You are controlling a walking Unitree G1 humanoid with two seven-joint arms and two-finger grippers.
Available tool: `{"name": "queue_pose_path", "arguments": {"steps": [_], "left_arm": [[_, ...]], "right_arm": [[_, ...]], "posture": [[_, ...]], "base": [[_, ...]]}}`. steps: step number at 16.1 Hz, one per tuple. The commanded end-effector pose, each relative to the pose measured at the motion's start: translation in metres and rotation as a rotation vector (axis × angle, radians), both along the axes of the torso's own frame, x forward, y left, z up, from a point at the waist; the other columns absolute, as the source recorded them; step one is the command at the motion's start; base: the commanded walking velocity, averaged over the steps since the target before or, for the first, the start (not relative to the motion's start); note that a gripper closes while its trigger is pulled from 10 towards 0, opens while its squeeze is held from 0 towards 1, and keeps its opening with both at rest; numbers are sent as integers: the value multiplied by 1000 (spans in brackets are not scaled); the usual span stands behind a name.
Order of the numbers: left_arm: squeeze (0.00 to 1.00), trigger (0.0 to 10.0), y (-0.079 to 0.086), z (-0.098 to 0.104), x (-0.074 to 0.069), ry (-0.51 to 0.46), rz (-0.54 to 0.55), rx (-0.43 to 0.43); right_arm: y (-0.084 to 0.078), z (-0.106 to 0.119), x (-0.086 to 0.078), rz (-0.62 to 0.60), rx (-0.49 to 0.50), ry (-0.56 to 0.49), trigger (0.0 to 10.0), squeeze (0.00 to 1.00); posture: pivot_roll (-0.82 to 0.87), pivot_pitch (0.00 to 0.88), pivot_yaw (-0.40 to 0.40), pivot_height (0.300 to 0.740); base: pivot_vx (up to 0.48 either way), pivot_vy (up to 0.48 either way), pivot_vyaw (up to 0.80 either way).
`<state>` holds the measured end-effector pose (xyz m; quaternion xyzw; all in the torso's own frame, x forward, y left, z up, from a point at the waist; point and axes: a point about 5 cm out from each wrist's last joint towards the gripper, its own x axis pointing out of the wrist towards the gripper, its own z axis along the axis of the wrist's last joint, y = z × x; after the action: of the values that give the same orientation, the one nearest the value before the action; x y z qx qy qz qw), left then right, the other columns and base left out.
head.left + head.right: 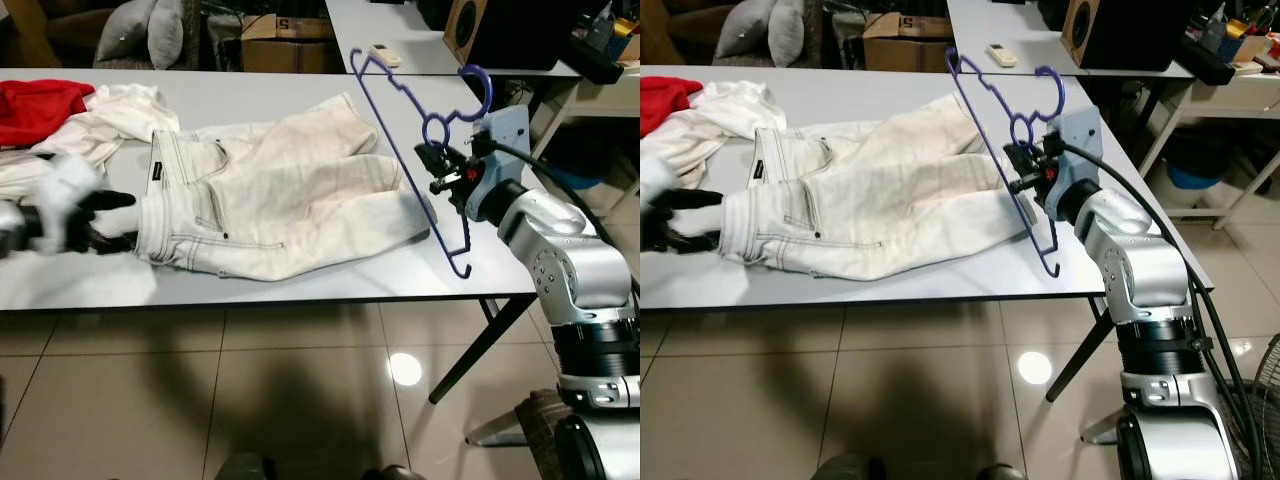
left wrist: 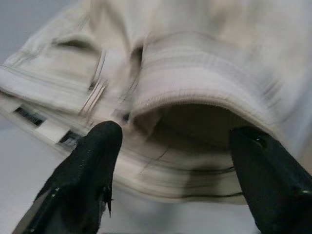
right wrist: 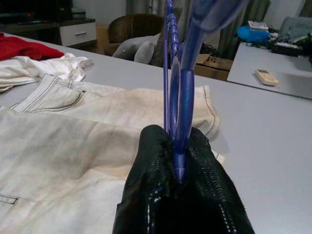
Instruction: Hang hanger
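A blue plastic hanger [image 1: 400, 130] is held upright above the right side of the grey table [image 1: 300, 285], my right gripper [image 1: 440, 172] shut on it near its neck. In the right wrist view the black fingers [image 3: 183, 195] clamp the hanger [image 3: 176, 102]. White jeans [image 1: 270, 195] lie flat across the table. My left gripper [image 1: 115, 220] stands open at the waistband end of the jeans, level with the table top. The left wrist view has the waistband opening [image 2: 195, 122] between the two black fingers [image 2: 92, 161].
A white garment [image 1: 90, 135] and a red cloth [image 1: 40, 105] lie at the table's left. Behind stands a second table [image 1: 420, 40] with a remote [image 1: 385, 55] and a speaker [image 1: 470, 25]. Tiled floor [image 1: 250, 390] lies in front.
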<state>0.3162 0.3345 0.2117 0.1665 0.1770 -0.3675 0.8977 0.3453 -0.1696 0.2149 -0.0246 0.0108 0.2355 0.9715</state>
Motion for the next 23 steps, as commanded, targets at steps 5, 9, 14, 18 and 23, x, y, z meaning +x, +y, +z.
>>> {"name": "queue_pose_path", "arguments": {"steps": [5,9,14,18,23], "left_arm": [[1000,10000,-9,75,16,-352,50,-671],[1000,10000,-61,53,34,-403,123,-494],[67,10000,-132,-12,12,-502,354,-310],[47,10000,-149,-42,-20,-462,411,-268],[43,10000,-162,-45,-28,-450,443,-261]], "right_arm": [[-14,5,-15,-77,80,-26,10000,0],[-17,3,-37,-162,91,-58,10000,0],[-6,-31,-90,-372,-81,-31,10000,0],[2,-39,-108,-396,4,-15,10000,0],[12,-43,-111,-376,76,10,10000,0]], "posture": [[47,28,-16,740],[31,30,4,740],[-6,33,39,740],[-2,32,31,740],[7,33,11,740]], "base": [[0,0,0],[0,0,0],[0,48,0],[0,442,0],[0,480,0]]}}
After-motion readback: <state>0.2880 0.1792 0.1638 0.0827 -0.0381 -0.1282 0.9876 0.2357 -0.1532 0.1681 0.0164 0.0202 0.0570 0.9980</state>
